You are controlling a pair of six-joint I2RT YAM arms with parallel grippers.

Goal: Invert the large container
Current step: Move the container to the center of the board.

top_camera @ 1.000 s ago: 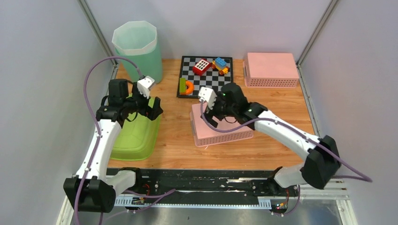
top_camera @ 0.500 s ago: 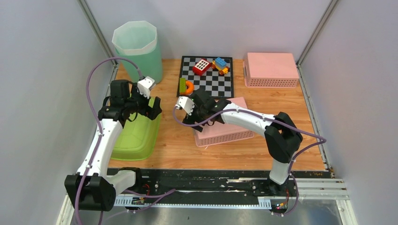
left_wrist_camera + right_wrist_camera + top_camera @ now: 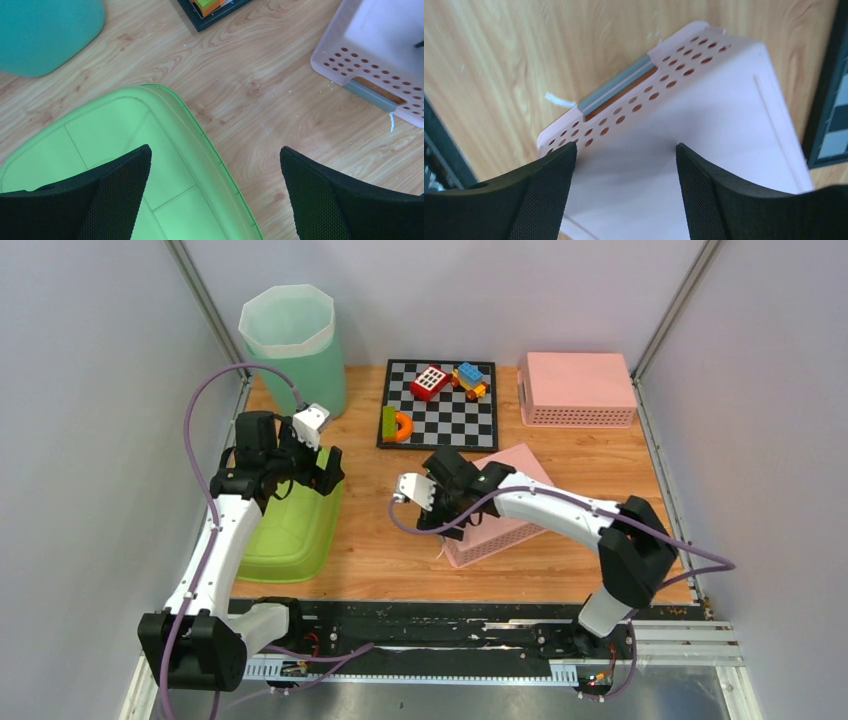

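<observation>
The pink perforated container lies skewed in the middle of the table with its flat base up, also seen in the right wrist view and at the edge of the left wrist view. My right gripper is over its near-left corner. Its jaws stand open just above the flat base, with nothing between them. My left gripper hangs wide open over the right edge of a lime green tub, holding nothing.
The lime green tub lies at the left, near side. A tall teal bin stands at the back left. A checkerboard with toy blocks and a second pink basket sit at the back.
My right gripper swung from the container's far-left part to its near-left corner, and its jaws narrowed a little. The container turned on the table to a skewed angle. The left arm stayed still.
</observation>
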